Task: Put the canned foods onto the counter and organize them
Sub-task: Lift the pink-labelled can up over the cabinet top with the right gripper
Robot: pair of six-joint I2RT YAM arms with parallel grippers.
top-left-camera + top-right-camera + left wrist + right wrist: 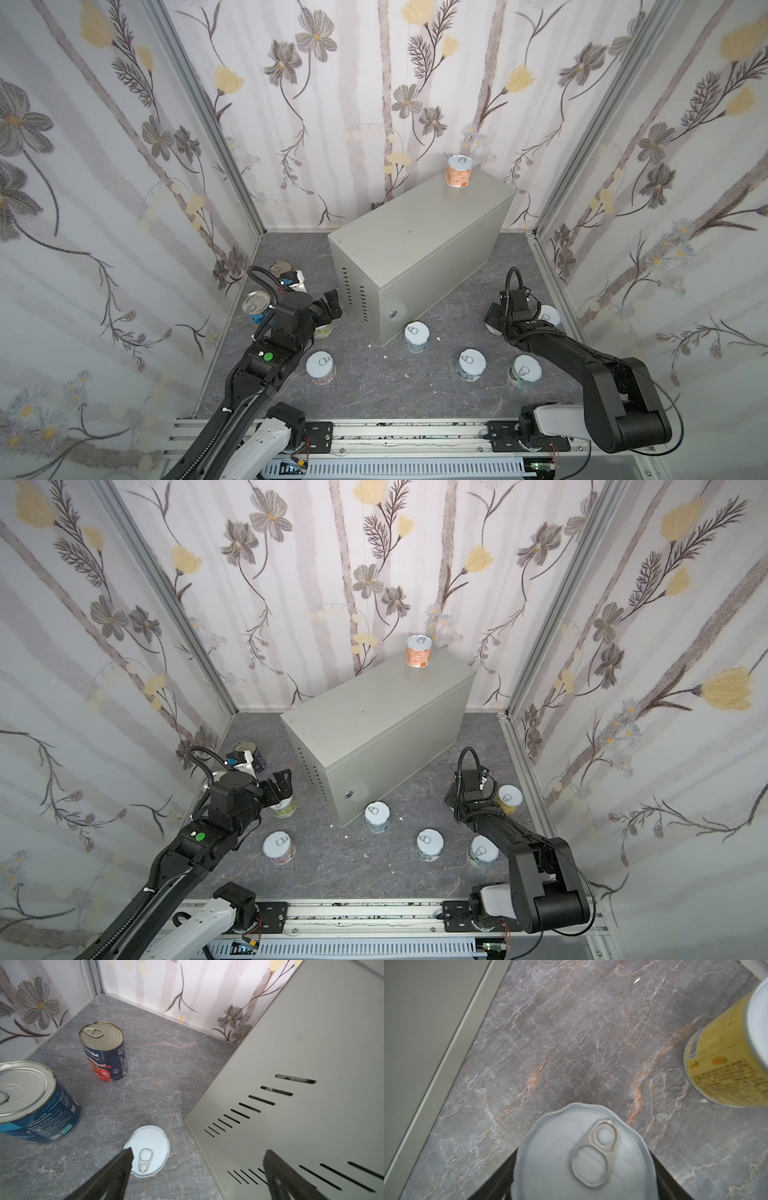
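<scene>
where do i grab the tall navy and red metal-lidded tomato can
Likely best: the tall navy and red tomato can by its round side wall near the top, from above; it stands upright, bare grey marbled floor around it, so jaws can straddle it.

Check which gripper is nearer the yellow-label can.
Right. The right gripper, shut on a white-lidded can, sits beside the yellow-label can; the left gripper hangs open past the counter.
</scene>
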